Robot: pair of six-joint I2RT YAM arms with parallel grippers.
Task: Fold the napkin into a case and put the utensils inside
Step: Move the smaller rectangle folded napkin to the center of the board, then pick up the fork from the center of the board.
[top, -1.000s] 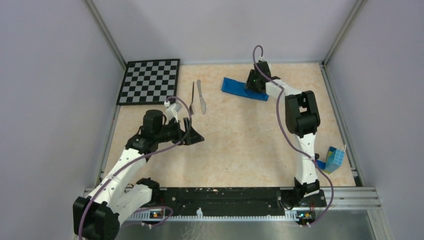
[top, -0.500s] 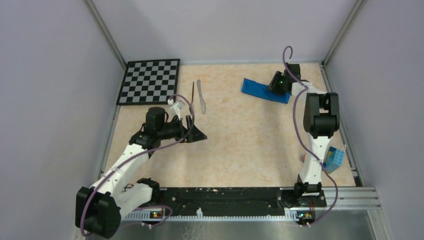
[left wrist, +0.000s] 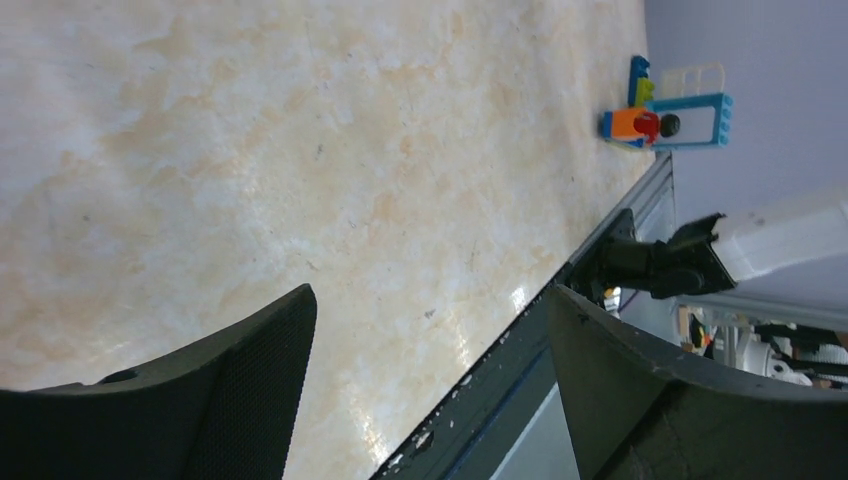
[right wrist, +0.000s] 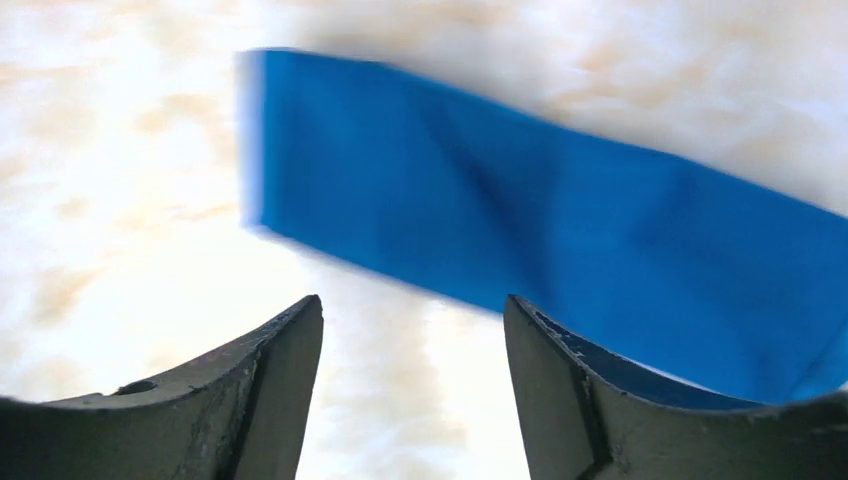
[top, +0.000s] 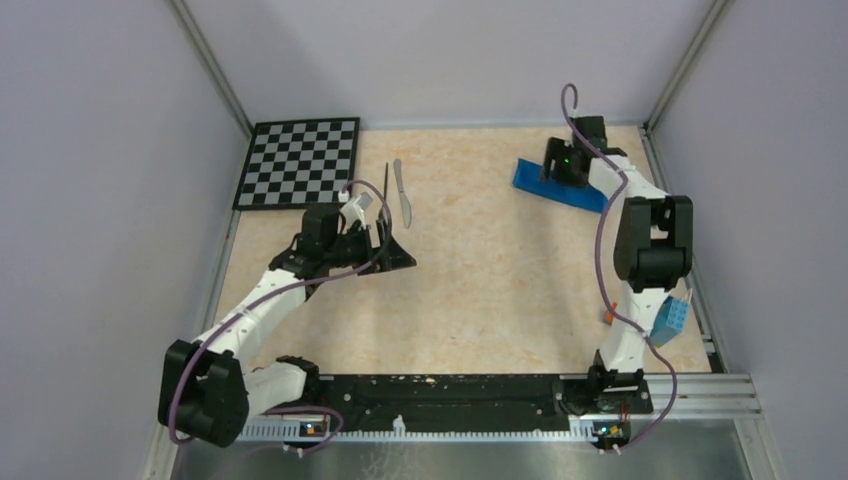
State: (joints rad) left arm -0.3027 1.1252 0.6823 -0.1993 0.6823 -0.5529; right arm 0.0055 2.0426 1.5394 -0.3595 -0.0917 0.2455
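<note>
The napkin (top: 562, 188) lies folded as a narrow bright blue case at the back right of the table. My right gripper (top: 556, 170) hangs over its left part. In the right wrist view the strip (right wrist: 560, 240) runs across just beyond the open right gripper (right wrist: 412, 310), and only bare table shows between the fingers. The utensils lie side by side at the back centre, a thin dark fork (top: 385, 192) and a pale knife (top: 402, 192). My left gripper (top: 396, 252) is open just in front of their near ends. The left wrist view shows the left gripper (left wrist: 430, 300) holding nothing.
A black-and-white checkerboard (top: 300, 162) lies at the back left, next to the fork. Coloured toy blocks (top: 668, 320) sit by the right rail, also seen as blocks (left wrist: 665, 115) in the left wrist view. Metal frame rails border the table.
The right arm has dragged the blue strip to the right across the back of the table, and its jaws now stand wider. The left gripper has moved back towards the utensils.
</note>
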